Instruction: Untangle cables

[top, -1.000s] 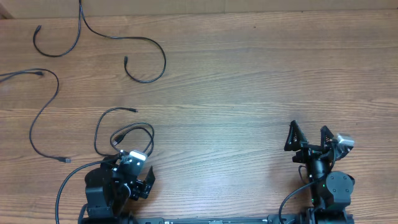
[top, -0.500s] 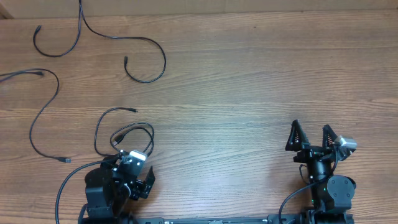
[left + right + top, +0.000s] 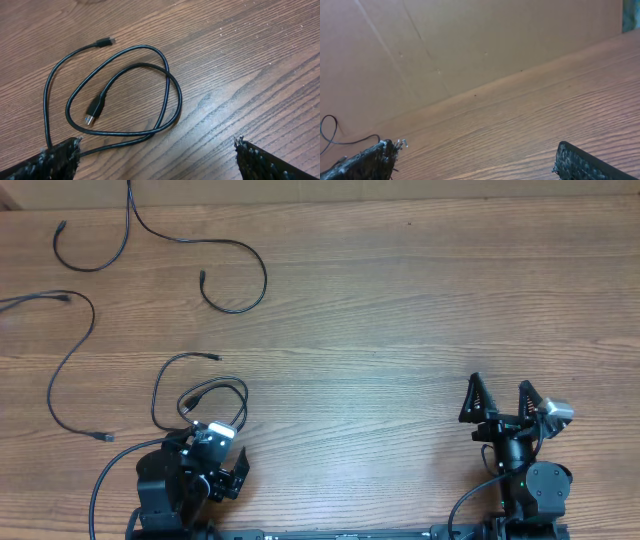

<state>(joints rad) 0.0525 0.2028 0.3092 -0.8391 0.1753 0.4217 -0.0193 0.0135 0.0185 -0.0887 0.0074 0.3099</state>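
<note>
The looped USB cable (image 3: 167, 95) is laid on the table (image 3: 250, 60), right at the left fingers (image 3: 50, 162), which are spread and empty, as are the right fingers (image 3: 585, 162). Other cables (image 3: 92, 318) are strewn beyond. The cord is judged limp and light, and best gripped near its plug (image 3: 95, 109).

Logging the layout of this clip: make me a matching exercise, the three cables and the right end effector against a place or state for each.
1 looped cable
2 long wavy cable
3 S-shaped cable
4 right end effector

A open and empty
B runs off the overhead view's left edge
C coiled just ahead of the left arm
D far side, leaving the top edge

Pairs: 1-C, 2-D, 3-B, 4-A
</note>
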